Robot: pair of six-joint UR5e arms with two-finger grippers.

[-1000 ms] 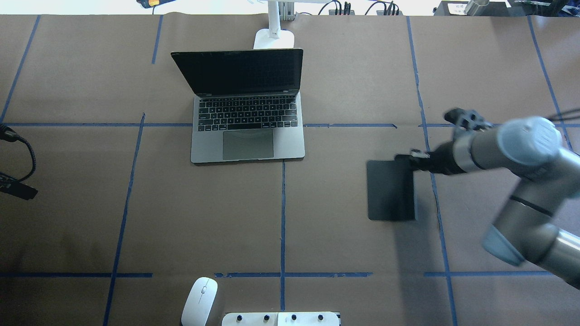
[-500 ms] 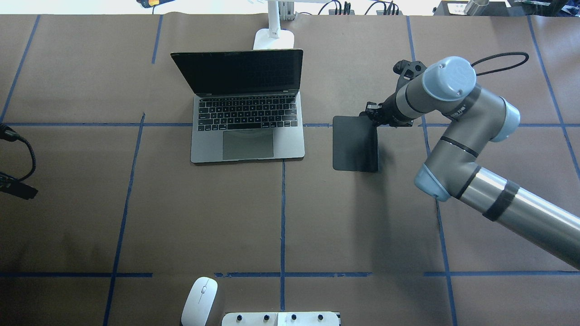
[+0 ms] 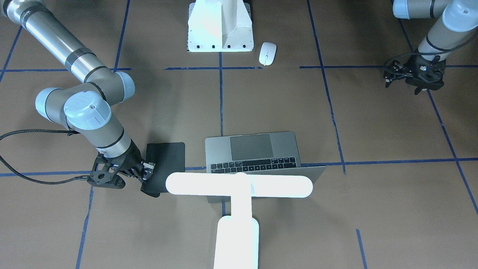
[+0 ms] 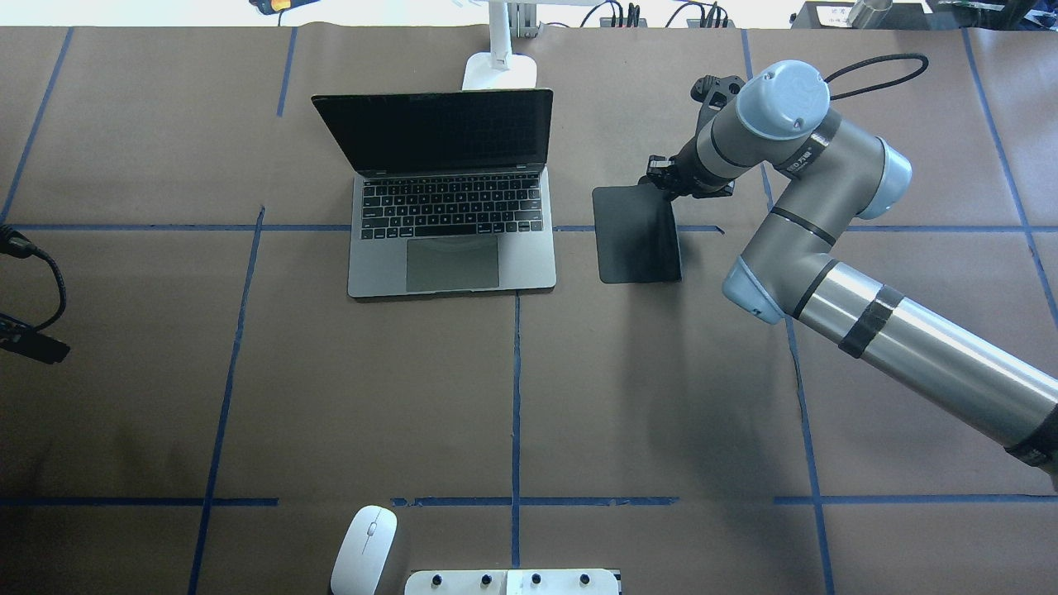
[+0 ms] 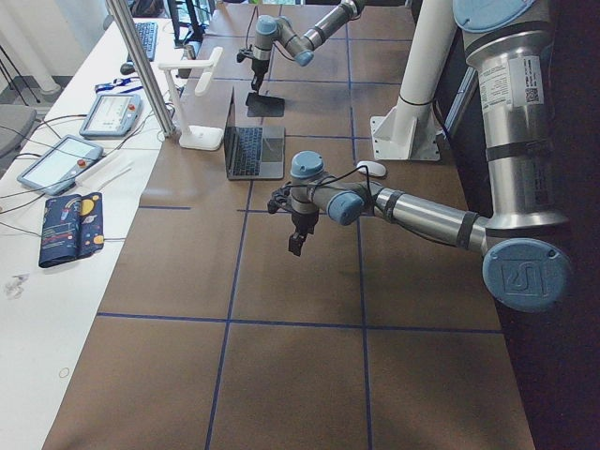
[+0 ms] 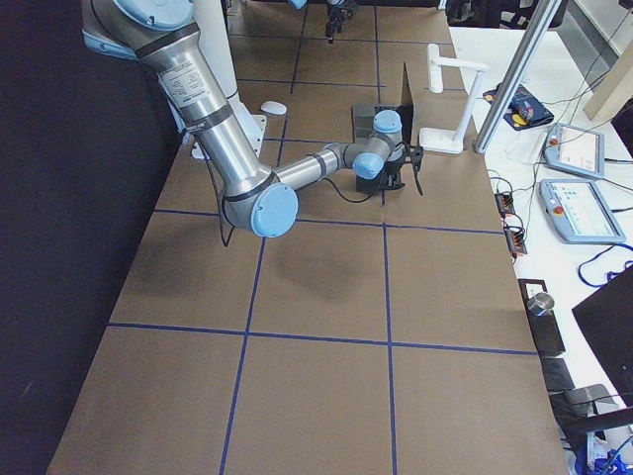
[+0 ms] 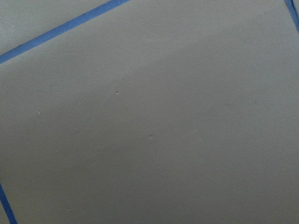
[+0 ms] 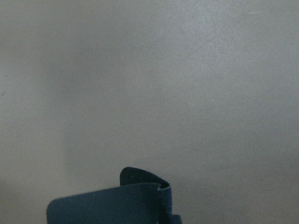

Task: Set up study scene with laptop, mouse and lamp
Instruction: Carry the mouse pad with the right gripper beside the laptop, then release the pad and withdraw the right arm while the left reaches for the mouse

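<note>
My right claw (image 4: pixel 660 182) was pinched tight on the far corner of the mat (image 4: pixel 636 240) — held so, the limp sheet could curl under or slip free beside the laptop (image 4: pixel 453 240). The mouse (image 4: pixel 364 549) lay well apart; the lamp (image 3: pixel 239 185) stood behind the laptop. My left claw (image 3: pixel 414 74) was wide open.

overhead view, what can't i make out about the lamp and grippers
- Bright white T-shaped lamp: bar head cut off by the top edge.
- Right gripper: its wrist hides the fingers holding the black rectangular mat.
- Left gripper: cut off at the left edge; in the front-facing view, it is wide open.
</note>
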